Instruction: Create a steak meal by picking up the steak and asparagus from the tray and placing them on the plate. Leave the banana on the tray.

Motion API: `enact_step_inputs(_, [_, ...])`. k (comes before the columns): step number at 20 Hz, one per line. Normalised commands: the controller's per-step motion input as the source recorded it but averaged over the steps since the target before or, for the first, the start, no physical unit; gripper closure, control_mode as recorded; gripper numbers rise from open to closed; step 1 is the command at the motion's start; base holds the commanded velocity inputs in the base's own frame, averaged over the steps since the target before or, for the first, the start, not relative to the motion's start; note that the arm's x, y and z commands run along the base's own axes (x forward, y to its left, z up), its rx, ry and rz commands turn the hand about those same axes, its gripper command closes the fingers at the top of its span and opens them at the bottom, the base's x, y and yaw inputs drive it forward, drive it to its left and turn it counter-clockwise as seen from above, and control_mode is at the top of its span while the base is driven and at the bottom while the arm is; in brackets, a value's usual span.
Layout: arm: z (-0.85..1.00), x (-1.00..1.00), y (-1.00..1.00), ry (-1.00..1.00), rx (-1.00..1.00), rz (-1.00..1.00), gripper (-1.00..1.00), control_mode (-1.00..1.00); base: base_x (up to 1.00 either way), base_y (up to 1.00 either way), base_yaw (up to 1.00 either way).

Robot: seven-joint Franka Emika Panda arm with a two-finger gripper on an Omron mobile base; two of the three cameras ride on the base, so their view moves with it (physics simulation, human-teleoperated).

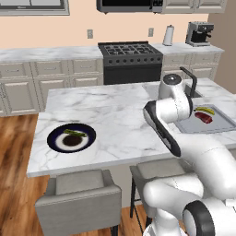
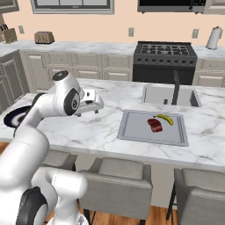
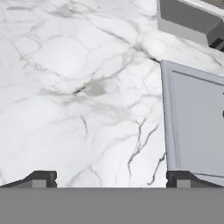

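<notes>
My gripper (image 3: pixel 111 177) hangs above bare white marble counter (image 1: pixel 115 120), its two dark fingertips (image 3: pixel 43 178) set wide apart with nothing between them. In the hand view the light-grey tray (image 3: pixel 192 127) lies at about three o'clock from my fingers, its near corner just beside the right fingertip.

In the right base view my hand (image 2: pixel 90 103) sits over the counter at nine o'clock from the tray (image 2: pixel 136 127), with a clear stretch of marble between them. On the tray the dark-red steak (image 2: pixel 154 125) lies touching or nearly touching the yellow banana (image 2: pixel 166 118), which curves at its one o'clock. A sink (image 2: pixel 169 96) with a dark faucet sits at twelve o'clock from the tray.

In the left base view the plate (image 1: pixel 71 137), navy-rimmed with a brown centre, rests near the counter's left end, well apart from the tray (image 1: pixel 216 124). The green asparagus (image 1: pixel 74 133) lies across the plate's upper part. The steak (image 1: pixel 203 117) and banana (image 1: pixel 205 110) show on the tray behind my arm.
</notes>
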Motion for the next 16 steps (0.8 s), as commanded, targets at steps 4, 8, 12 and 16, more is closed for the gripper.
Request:
enact_step_inputs(4, [-0.01,0.19,-1.00,0.00,0.04,-0.26,-1.00,-1.00,0.00,0.00,0.00])
enact_step_inputs(8, [-0.01,0.27,-1.00,0.00,0.00,-0.15,-1.00,-1.00,0.00,0.00,0.00])
enact_step_inputs(12, [0.00,0.19,-1.00,0.00,0.00,-0.12,-1.00,-1.00,0.00,0.00,0.00])
enact_step_inputs(16, [0.00,0.18,-1.00,0.00,0.01,-0.04,-1.00,-1.00,0.00,0.00,0.00])
